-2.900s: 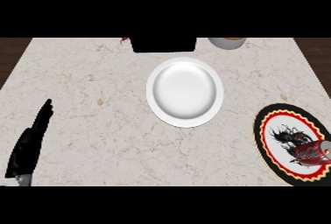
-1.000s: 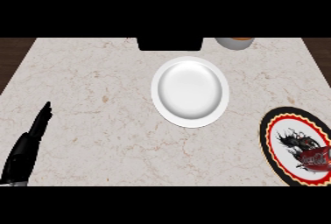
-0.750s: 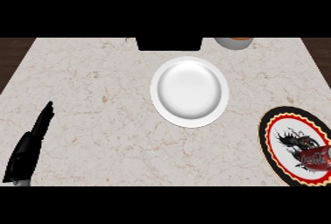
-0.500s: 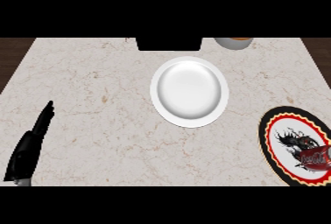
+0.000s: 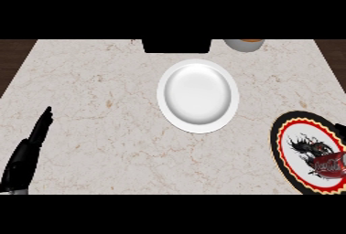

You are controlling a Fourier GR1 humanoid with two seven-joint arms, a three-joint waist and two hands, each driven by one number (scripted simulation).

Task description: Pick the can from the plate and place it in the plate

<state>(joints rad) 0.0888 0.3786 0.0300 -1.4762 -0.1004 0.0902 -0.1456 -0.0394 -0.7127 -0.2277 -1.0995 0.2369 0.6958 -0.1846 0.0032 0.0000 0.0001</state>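
Shift: almost nothing since earlier — framing only.
Left hand (image 5: 27, 153): fingers straight, resting, holding nothing.
Can (image 5: 331, 163): on patterned plate (image 5: 292, 137) — awaiting pickup.
White plate (image 5: 198, 95): destination.

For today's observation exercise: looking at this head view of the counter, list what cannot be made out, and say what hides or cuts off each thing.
- Right hand: all but its dark tip is cut off by the right edge.
- Left hand: its lower part is cut by the bottom band.
- Patterned plate: its right side runs past the right edge.
- Red can: partly cut by the right edge; its label is too small to read.
- Cup and dark box: tops cut by the upper band.
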